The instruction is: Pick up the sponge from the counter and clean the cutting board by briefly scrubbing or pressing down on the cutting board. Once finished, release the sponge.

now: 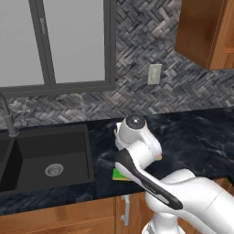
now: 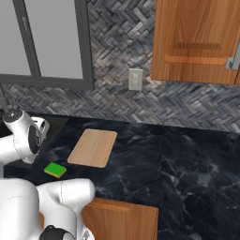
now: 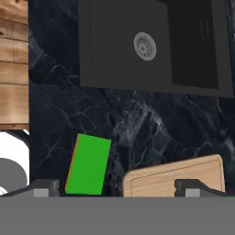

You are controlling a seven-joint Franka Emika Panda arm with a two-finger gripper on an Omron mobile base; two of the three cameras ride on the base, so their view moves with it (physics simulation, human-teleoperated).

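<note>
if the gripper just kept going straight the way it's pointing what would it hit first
Probably bare counter. The open gripper looks down at the black worktop, with the sponge beside one fingertip and the cutting board by the other. Depth is unclear, so a fingertip could clip either.

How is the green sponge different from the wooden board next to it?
The sponge is bright green with a yellow layer; the board is light tan wood. The sponge is far smaller than the board. The sponge sits nearer the counter's front edge, the board farther back. Both are rectangular and lie flat, apart.
</note>
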